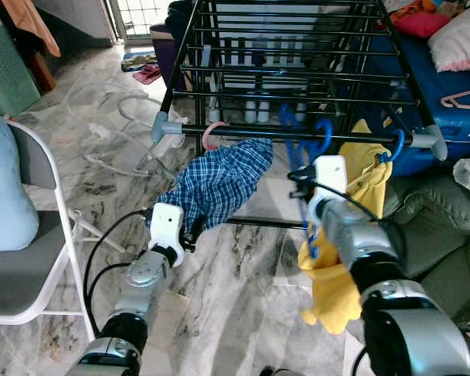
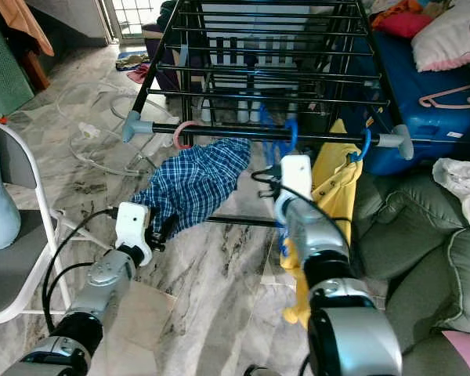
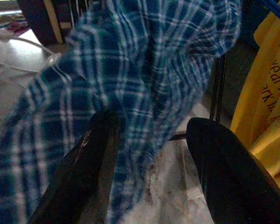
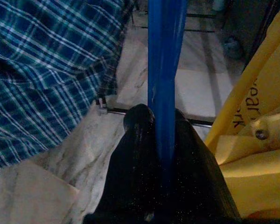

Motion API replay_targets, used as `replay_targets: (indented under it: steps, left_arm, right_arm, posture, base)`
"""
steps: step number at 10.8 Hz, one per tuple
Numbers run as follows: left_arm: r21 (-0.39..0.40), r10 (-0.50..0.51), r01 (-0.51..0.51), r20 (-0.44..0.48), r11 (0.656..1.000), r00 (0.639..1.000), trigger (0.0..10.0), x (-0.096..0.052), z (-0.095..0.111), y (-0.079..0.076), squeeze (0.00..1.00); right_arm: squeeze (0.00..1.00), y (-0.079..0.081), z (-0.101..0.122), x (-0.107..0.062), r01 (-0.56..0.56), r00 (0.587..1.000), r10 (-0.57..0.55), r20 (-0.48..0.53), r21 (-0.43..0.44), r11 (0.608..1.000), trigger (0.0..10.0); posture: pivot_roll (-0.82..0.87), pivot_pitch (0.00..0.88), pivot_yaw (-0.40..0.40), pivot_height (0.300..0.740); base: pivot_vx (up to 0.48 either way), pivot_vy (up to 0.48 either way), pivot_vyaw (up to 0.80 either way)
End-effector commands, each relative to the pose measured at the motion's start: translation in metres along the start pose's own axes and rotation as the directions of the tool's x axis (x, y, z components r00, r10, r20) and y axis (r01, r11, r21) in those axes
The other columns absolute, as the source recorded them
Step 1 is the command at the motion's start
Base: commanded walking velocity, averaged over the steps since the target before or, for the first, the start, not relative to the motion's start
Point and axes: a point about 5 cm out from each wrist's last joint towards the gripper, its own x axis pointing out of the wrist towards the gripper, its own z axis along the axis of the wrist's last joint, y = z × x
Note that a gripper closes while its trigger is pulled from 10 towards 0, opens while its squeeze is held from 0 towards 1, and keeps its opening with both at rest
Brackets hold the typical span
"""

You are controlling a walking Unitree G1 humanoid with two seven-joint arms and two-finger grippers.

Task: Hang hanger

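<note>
My right claw [image 4: 161, 126] pinches the blue hanger [image 1: 304, 153], whose hook already loops the drying rack's front rail [image 1: 298, 133] directly above it. My left claw [image 3: 149, 154] is spread around the plaid shirt [image 1: 219, 184].

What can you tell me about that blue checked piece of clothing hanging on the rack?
The blue plaid garment looks like thin woven cloth, checked in dark blue, lighter blue and white. It hangs bunched and creased from the front rail of the black drying rack, beside a pink hanger hook, and slants down toward the robot's left. Its lower end lies between the open fingers of the left gripper, with the cloth lying behind one finger. A yellow garment hangs to its right.
</note>
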Motion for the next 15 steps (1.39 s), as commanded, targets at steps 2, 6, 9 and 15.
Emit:
replay_targets:
  steps: [2, 6, 9, 15]
  left_arm:
    - [0.018, 0.010, -0.010, -0.031, 1.000, 0.999, 10.0, -0.007, -0.005, 0.006, 0.00]
    - [0.031, 0.001, 0.001, -0.059, 1.000, 0.998, 10.0, -0.012, -0.010, 0.008, 0.00]
    - [0.041, -0.011, 0.014, -0.075, 0.999, 0.997, 10.0, -0.011, -0.009, 0.007, 0.00]
    - [0.037, -0.027, 0.031, -0.097, 0.999, 0.995, 10.0, -0.011, -0.011, 0.003, 0.00]
  right_arm:
    - [0.00, 0.010, 0.004, 0.004, -0.024, 1.000, 0.024, -0.001, 0.017, 1.000, 10.0]
    - [0.00, 0.023, -0.009, 0.006, -0.049, 0.998, 0.051, -0.034, 0.044, 0.998, 10.0]
    - [0.00, 0.027, 0.021, 0.009, -0.044, 0.999, 0.043, 0.028, 0.032, 0.999, 10.0]
    - [0.00, 0.010, -0.013, 0.008, 0.117, 0.991, -0.114, -0.077, 0.046, 0.992, 10.0]
  posture:
    - [-0.05, 0.111, 0.038, 0.740]
    - [-0.03, 0.127, 0.052, 0.740]
    - [-0.03, 0.131, 0.063, 0.740]
    - [-0.03, 0.130, 0.061, 0.740]
  base:
    - [0.000, 0.000, 0.00]
    - [0.000, 0.000, 0.00]
    - [0.000, 0.000, 0.00]
    - [0.000, 0.000, 0.00]
